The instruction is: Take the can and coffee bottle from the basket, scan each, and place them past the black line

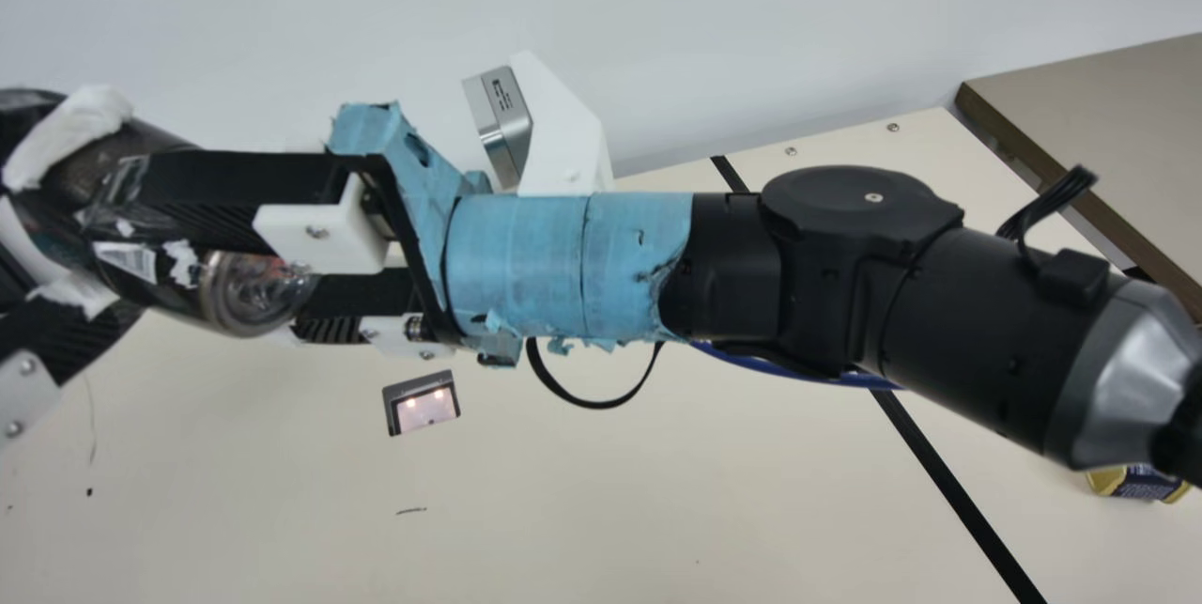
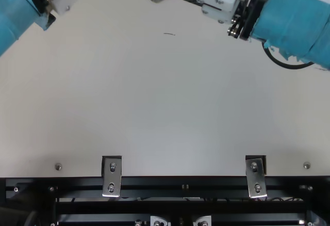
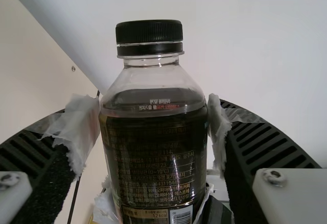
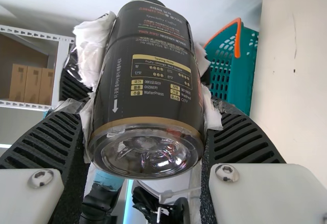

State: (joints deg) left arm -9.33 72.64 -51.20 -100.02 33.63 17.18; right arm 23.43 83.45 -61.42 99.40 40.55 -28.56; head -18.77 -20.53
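Two grippers share one coffee bottle: your left gripper and your right gripper are both closed on it, up off the table. The left wrist view gives you its black cap and part of a barcode low on the label. The right wrist view gives you the clear base instead, plus the teal basket with its orange handle and a white shelf holding cardboard boxes. For the can, look to the main view: it is past the black line, partly hidden by the right arm. That view also shows you the lit scanner window in the table.
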